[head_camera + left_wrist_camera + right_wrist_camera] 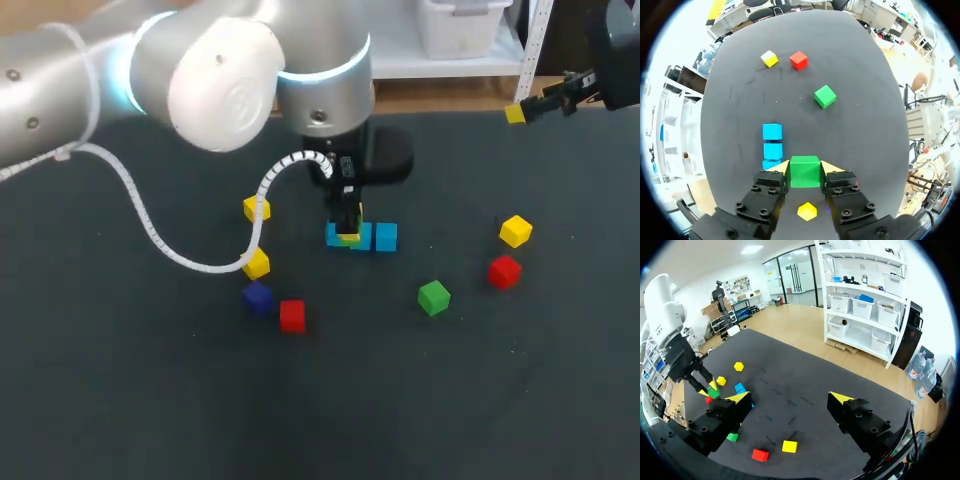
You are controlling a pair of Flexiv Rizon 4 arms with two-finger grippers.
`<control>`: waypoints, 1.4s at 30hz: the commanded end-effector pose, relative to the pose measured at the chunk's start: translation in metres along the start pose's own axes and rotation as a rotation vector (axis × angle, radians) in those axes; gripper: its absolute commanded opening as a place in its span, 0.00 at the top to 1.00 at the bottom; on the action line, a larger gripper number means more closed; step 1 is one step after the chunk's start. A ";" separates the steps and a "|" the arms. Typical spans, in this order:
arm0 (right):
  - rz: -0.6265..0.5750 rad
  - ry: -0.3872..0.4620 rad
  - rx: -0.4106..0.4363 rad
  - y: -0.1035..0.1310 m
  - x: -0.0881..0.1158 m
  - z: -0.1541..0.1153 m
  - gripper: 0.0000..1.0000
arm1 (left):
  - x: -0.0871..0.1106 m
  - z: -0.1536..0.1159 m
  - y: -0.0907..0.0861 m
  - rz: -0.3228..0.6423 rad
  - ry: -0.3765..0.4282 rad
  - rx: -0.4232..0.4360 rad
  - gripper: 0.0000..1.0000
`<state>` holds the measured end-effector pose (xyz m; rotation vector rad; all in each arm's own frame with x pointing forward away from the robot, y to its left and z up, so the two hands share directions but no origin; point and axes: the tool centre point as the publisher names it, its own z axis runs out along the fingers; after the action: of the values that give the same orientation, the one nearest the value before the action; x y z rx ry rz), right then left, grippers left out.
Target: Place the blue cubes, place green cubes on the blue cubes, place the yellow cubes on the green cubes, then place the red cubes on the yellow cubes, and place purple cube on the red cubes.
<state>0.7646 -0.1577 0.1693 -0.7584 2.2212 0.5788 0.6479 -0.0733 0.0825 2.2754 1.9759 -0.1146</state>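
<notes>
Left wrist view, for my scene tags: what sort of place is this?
Probably a robotics lab test bench: a dark-covered table, loose coloured cubes, and the left gripper holding a green cube.

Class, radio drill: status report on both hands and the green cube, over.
Left hand shut on green cube, at the end of the blue cubes row. Right hand open, empty, far aside. Nothing in the way.

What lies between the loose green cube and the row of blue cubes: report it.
Nothing: only bare dark table separates the loose green cube from the blue cubes, seen clearest in the left wrist view.
</notes>
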 end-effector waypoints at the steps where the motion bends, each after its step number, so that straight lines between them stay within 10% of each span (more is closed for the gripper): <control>1: -0.001 -0.002 -0.003 0.000 0.000 0.001 0.00 | -0.004 0.006 0.015 0.005 0.000 0.049 1.00; 42: -0.001 -0.002 -0.003 0.000 0.000 0.001 0.00 | 0.019 0.047 0.077 -0.009 0.101 0.031 1.00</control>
<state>0.7646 -0.1576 0.1693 -0.7585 2.2212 0.5788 0.7240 -0.0699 0.0361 2.3258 2.0432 -0.0278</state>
